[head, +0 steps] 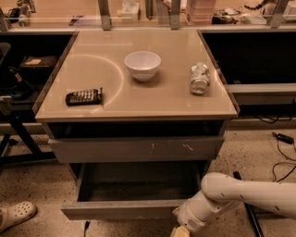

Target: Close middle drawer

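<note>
Middle drawer [121,209] is being seen pulled out under bench [157,99]; claw [181,230] is being held by its front's right end, grip state untellable.

Robotics lab or workshop, by the looks: white robot arm [249,192] w/ gripper [180,231] at bottom edge, by right end of the open middle drawer [125,210] front. Table [138,104] on speckled floor [37,185], loose cables [282,139] at right, metal posts [104,9] and cluttered benches [259,88] behind.

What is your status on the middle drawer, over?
Hand low at right front corner of wide grey plain-fronted drawer. Drawer open, pulled far out. Nothing seen blocking it.
</note>
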Action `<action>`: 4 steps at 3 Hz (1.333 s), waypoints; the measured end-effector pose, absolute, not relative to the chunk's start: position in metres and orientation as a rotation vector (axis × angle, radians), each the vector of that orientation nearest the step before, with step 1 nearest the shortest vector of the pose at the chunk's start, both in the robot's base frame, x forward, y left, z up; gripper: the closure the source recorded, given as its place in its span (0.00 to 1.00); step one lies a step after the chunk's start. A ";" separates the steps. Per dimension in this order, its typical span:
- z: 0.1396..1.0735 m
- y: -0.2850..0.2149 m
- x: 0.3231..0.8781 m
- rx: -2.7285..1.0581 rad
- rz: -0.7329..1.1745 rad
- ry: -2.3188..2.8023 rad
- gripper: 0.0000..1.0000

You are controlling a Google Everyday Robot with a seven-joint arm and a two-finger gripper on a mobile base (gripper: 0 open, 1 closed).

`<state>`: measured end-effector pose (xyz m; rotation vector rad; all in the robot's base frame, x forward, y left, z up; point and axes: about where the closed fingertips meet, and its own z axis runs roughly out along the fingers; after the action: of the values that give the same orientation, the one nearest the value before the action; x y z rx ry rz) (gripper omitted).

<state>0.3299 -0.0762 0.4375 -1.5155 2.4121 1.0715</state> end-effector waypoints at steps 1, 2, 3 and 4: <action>0.437 -0.076 0.330 -1.516 1.072 2.412 0.00; 0.437 -0.076 0.330 -1.516 1.072 2.412 0.18; 0.437 -0.076 0.330 -1.516 1.072 2.412 0.42; 0.439 -0.074 0.337 -1.514 1.078 2.395 0.65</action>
<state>0.3370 -0.0743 0.4387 -1.5142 2.3948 1.0783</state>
